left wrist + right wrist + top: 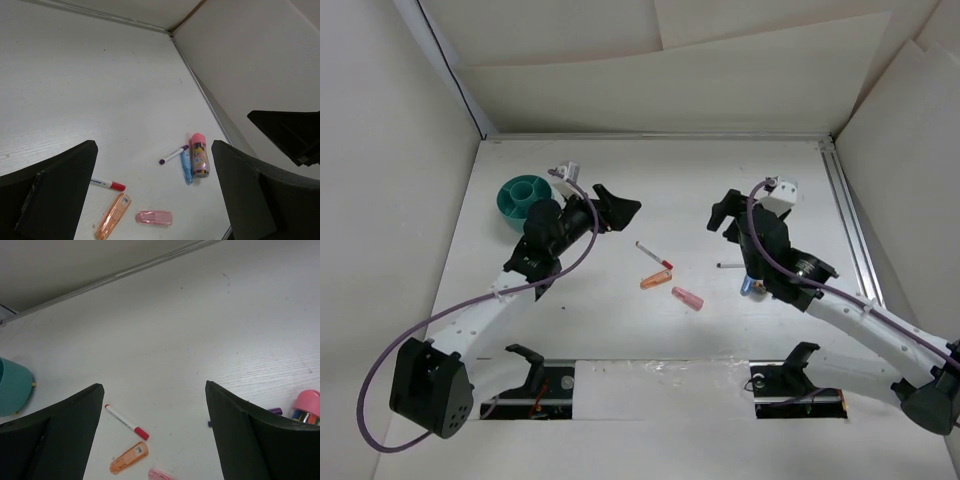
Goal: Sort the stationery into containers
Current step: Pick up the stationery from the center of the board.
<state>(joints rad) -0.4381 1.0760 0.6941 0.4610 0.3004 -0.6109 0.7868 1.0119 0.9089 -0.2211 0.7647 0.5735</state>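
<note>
The teal cup (525, 197) with inner dividers stands at the back left, just behind my left arm; its side also shows in the right wrist view (12, 387). A white pen with a red cap (654, 256), an orange piece (655, 281) and a pink piece (687, 297) lie mid-table. A purple-tipped pen (173, 154), a blue pen (186, 167) and a pink-capped tube (199, 155) lie beside my right arm. My left gripper (615, 210) is open and empty above the table. My right gripper (725, 213) is open and empty too.
White walls enclose the table on three sides. A metal rail (850, 220) runs along the right edge. Two black stands (525, 360) sit at the near edge by the arm bases.
</note>
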